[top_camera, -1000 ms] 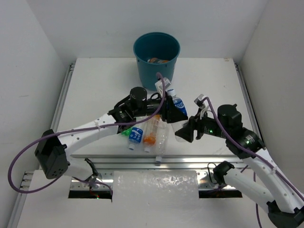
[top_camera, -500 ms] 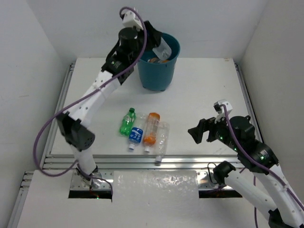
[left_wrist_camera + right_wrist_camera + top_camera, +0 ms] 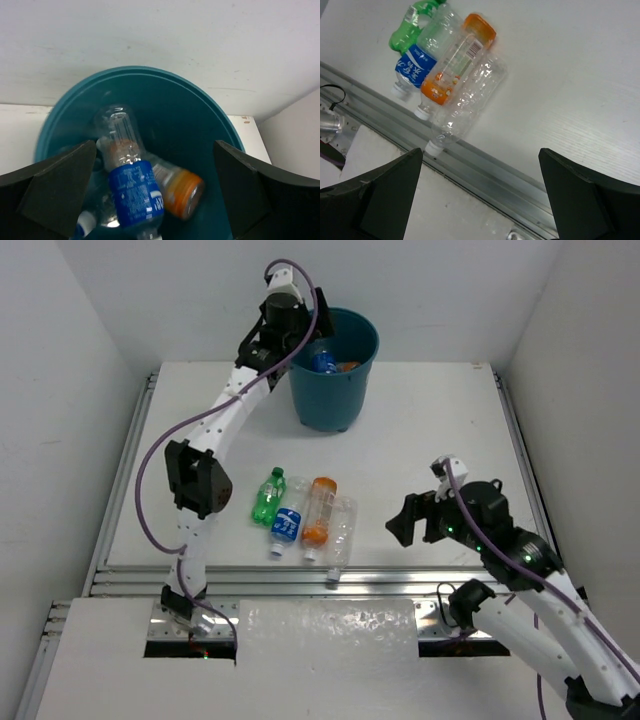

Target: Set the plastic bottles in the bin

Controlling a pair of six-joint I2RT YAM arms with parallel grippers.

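Observation:
My left gripper (image 3: 303, 337) hangs open over the rim of the teal bin (image 3: 325, 400). In the left wrist view a clear bottle with a blue label (image 3: 132, 192) is inside the bin (image 3: 150, 72), free of both fingers, on top of an orange-labelled bottle (image 3: 177, 187). On the table lie a green bottle (image 3: 266, 495), a blue-labelled one (image 3: 287, 525), an orange-labelled one (image 3: 320, 510) and a clear unlabelled one (image 3: 342, 530), side by side. My right gripper (image 3: 405, 520) stands open and empty just right of the clear bottle (image 3: 470, 100).
An aluminium rail (image 3: 330, 580) runs along the table's near edge, right below the bottles' caps. White walls close in the table on the left, the right and behind the bin. A purple cable loops along my left arm (image 3: 215, 435).
My left arm swung across to the bin with a second blue-labelled bottle, then opened, and the bottle is now inside the bin. My right gripper drew back to the right and opened wider.

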